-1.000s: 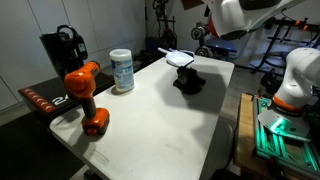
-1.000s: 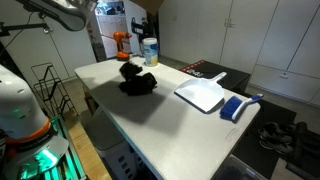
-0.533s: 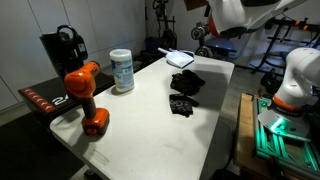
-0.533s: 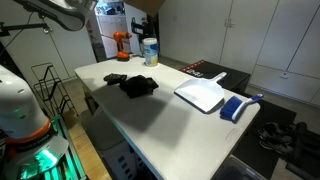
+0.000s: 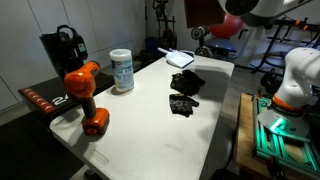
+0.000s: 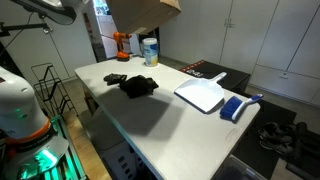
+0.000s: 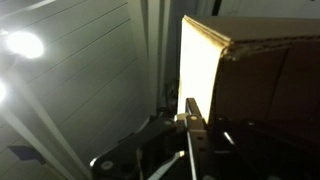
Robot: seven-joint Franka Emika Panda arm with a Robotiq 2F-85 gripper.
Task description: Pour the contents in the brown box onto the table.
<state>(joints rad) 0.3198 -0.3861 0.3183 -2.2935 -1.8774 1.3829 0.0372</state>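
Tan cardboard brown box (image 6: pixel 145 12) high in air above white table (image 6: pixel 172 118). Contents (image 6: pixel 137 86): black floppy fabric pieces, lying scattered on tabletop.

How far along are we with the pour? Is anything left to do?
Done: the contents lie on the table as two black clumps. In hand: the box is held up in the air, its wall pinched by the fingers in the wrist view. Left: I cannot see inside the box, so check that it is empty. After that it probably just needs setting down.
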